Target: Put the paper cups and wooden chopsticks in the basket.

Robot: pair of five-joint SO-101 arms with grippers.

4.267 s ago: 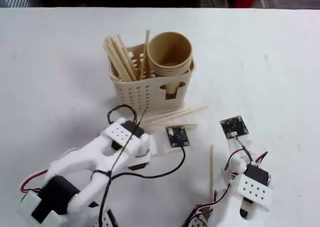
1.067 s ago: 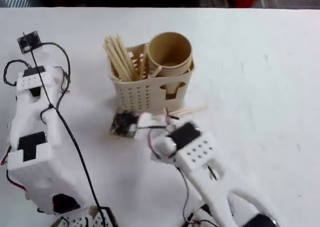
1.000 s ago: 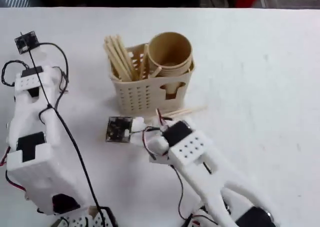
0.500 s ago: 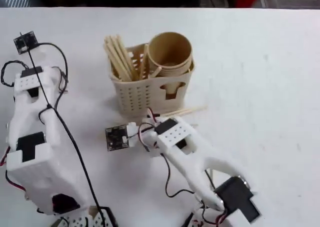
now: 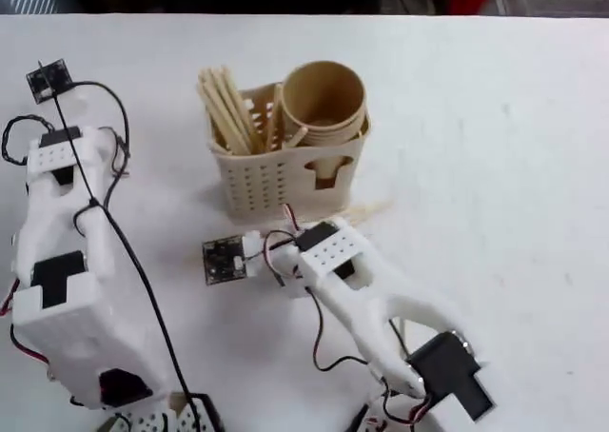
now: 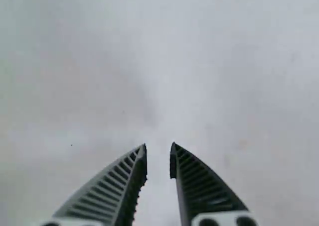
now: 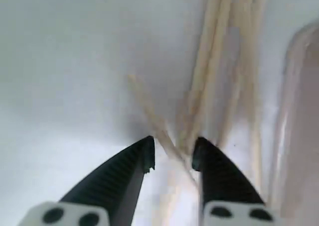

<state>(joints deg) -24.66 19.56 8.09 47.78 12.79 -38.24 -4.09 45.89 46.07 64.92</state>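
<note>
So right end effector (image 7: 173,154) has swung onto the loose chopsticks (image 7: 204,86) by the basket (image 5: 271,180), jaws spread, so a grab looks next.

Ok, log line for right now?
right hand: open over loose chopsticks by basket | left hand: open over table | cups: in basket

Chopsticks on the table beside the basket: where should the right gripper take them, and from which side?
Take the chopsticks at mid-shaft, coming straight down from above. They lie flat on the table, bunched almost parallel, with the basket wall close alongside, so a sideways approach looks blocked. The right gripper is open astride one of them.
</note>
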